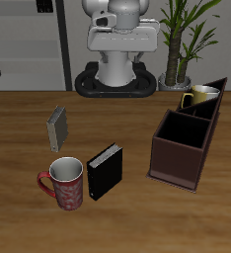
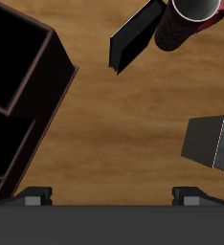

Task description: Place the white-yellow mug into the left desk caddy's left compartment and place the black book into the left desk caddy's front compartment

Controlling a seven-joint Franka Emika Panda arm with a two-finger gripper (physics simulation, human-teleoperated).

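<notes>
Nearest the front edge of the counter [image 1: 19,138]: red patterned mug [image 1: 64,182], black book [image 1: 105,170] upright just beside it. Farther back, small grey book [image 1: 57,126] standing alone. Left desk caddy [image 1: 186,136] beyond, dark brown; white-yellow mug [image 1: 200,97] at its far end, seemingly inside a narrow section. Gripper [image 2: 112,196] high above, holding nothing, fingers set wide.

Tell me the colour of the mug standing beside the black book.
Red patterned mug, clearest in the exterior view.
</notes>
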